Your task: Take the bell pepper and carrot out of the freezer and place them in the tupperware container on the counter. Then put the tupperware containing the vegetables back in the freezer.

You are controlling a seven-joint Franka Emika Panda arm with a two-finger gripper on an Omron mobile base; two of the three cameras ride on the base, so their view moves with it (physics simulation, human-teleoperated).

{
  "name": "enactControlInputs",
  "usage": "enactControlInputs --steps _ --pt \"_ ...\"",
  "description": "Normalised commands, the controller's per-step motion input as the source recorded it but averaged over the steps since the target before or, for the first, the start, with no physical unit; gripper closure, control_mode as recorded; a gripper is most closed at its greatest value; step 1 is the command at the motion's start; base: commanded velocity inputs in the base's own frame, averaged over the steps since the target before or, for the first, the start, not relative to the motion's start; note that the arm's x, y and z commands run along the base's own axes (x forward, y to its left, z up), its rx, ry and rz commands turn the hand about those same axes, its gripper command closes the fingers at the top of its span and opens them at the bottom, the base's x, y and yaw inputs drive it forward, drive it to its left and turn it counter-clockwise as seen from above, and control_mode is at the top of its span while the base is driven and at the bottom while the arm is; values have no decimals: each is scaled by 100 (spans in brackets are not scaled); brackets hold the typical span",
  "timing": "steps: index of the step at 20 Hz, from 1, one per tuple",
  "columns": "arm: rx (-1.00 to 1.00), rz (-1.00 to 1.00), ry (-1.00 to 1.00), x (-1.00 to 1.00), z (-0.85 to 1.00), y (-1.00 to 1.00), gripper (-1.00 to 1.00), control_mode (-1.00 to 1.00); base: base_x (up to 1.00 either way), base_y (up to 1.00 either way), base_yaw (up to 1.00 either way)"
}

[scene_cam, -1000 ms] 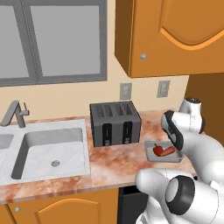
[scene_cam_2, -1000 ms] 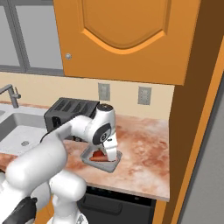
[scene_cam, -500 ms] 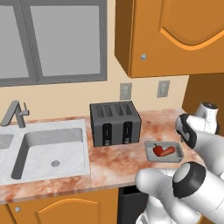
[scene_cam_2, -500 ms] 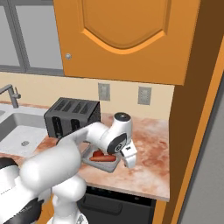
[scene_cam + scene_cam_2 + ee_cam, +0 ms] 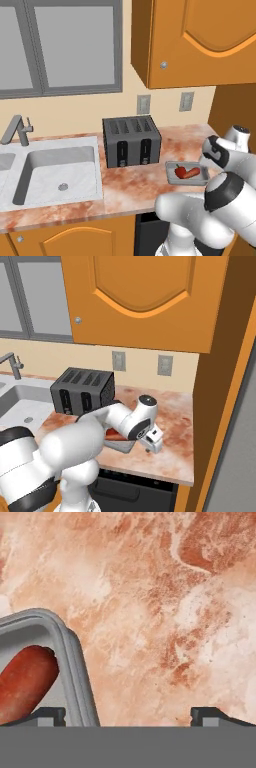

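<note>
The gripper (image 5: 128, 716) hangs over the counter (image 5: 165, 602) with its jaws spread wide and nothing between them. The tupperware container (image 5: 186, 174) sits just right of the toaster (image 5: 131, 141), holding the bell pepper (image 5: 180, 171) and the carrot (image 5: 192, 173) side by side.

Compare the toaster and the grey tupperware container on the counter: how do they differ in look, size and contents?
1. The toaster is a tall black-and-grey box; the tupperware container is a shallow grey tray with rounded corners.
2. The toaster is clearly larger than the container.
3. The toaster's top has slots; the container is lidless and holds the bell pepper and the carrot.
Both stand on the marbled counter, side by side but apart.
</note>
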Motion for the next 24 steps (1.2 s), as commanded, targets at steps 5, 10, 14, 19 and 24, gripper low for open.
enactControlInputs --steps 5,10,14,19,24 --pt "2 34 0 0 -7 2 -100 -100 0 0 0" --pt "0 25 0 3 -5 10 -100 -100 0 0 0" --pt "0 20 0 0 -6 28 -100 -100 0 0 0" --pt "1 14 0 0 0 24 -100 -100 0 0 0" --pt "3 9 0 0 0 8 -100 -100 0 0 0"
